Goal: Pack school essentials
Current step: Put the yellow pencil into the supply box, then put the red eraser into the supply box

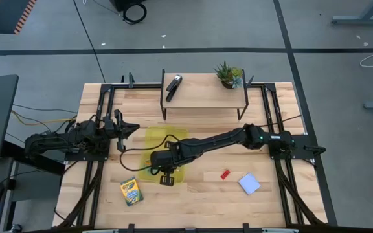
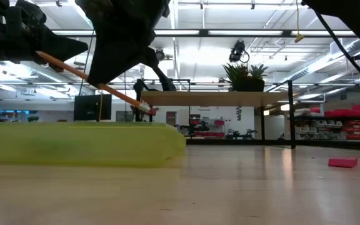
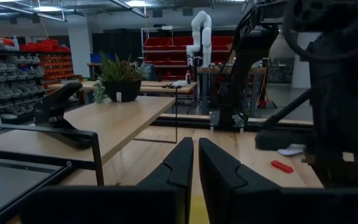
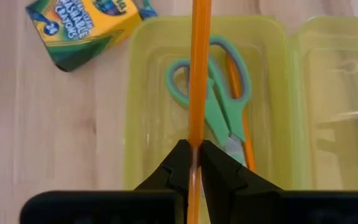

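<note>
Directly under my right hand (image 4: 193, 163) lies the open yellow-green case (image 4: 148, 106), and that is the relation the next move turns on: the orange-yellow pencil (image 4: 197, 74) I have pinched between my closed fingers runs lengthwise along the case's long axis, hanging above the green-handled scissors (image 4: 219, 106) and an orange pen (image 4: 236, 93) already lying inside. In the low view the pencil slopes down toward its far tip. My right arm reaches across the worktop (image 1: 199, 191) from the right; I judge a short descent and release would lay it in. The crayon box (image 1: 131, 191) sits just beside the case, the small red piece (image 1: 225, 174) and pale blue notepad (image 1: 249, 184) farther right. My left hand (image 3: 194, 163) waits closed and empty at the left.
</note>
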